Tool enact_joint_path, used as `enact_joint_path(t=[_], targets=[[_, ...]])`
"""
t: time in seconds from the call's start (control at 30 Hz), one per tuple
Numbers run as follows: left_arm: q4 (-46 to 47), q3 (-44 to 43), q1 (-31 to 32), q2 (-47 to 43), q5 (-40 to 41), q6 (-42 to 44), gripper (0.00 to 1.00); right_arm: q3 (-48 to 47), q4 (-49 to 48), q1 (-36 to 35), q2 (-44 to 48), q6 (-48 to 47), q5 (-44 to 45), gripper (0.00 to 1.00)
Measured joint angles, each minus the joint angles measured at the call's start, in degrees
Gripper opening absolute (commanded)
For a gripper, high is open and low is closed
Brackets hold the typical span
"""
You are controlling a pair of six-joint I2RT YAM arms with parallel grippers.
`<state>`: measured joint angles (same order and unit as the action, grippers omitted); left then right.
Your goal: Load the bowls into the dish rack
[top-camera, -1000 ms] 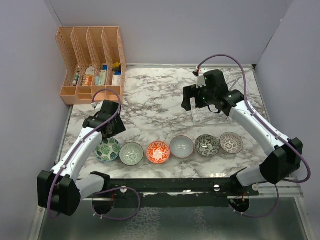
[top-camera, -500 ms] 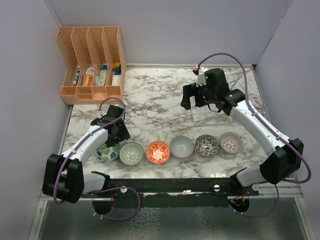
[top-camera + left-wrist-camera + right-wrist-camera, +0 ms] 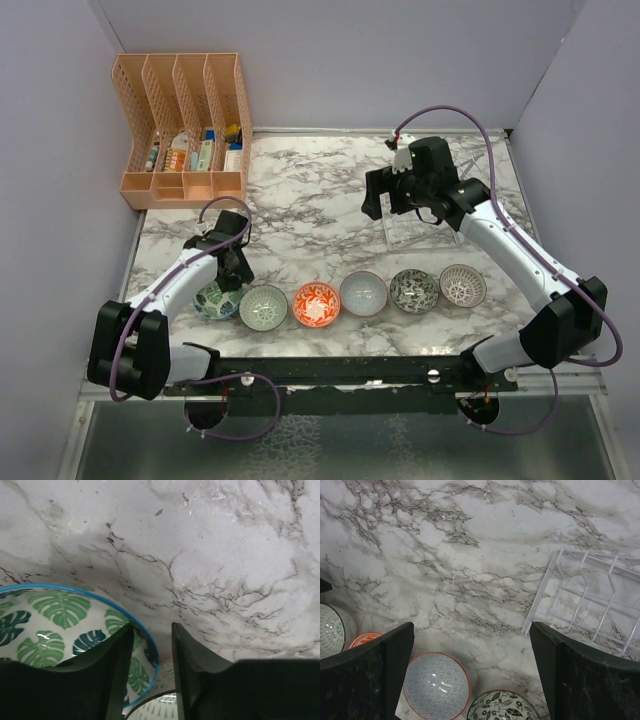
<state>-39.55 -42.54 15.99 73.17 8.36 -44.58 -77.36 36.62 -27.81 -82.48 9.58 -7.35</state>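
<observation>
Six bowls stand in a row near the front: green-leaf [image 3: 208, 303], pale green [image 3: 263, 306], red-orange [image 3: 316, 304], light blue-grey [image 3: 363, 293], dark speckled [image 3: 414, 289], pink-white lattice [image 3: 462, 285]. My left gripper [image 3: 232, 278] is down at the green-leaf bowl [image 3: 60, 615]. Its narrowly open jaws [image 3: 152, 635] straddle the blue rim, one finger inside and one outside, with a gap still showing. The pale green bowl [image 3: 160, 702] lies just beyond. My right gripper [image 3: 392, 205] is wide open [image 3: 470, 630] and empty above the marble, beside the left end of the clear dish rack [image 3: 585, 595].
An orange four-slot file organizer [image 3: 185, 120] with small items stands at the back left. The clear rack [image 3: 420, 228] sits behind the right half of the bowl row. The light blue-grey bowl [image 3: 436, 685] and the dark speckled bowl [image 3: 502, 707] lie below the right gripper.
My left gripper has swung down and toward the front, from above the table onto the green-leaf bowl's rim. The right arm has hardly moved.
</observation>
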Motion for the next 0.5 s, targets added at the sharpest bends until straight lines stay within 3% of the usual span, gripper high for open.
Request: enact_joint_path(t=[0.17, 0.27, 0.5], targets=[[-0.46, 0.48, 0.00, 0.02, 0.07, 0.63, 0.16, 0.00, 0.04, 0.00, 0.00, -0.37, 0.48, 0.97], [-1.09, 0.15, 0.13, 0.00, 0.37, 1.42, 0.00, -0.28, 0.35, 0.00, 0.00, -0.42, 1.01, 0.96], [-4.17, -3.54, 0.11, 0.42, 0.81, 3.89, 0.00, -2.89, 1.66, 0.00, 0.00, -0.09, 4.31, 0.96]])
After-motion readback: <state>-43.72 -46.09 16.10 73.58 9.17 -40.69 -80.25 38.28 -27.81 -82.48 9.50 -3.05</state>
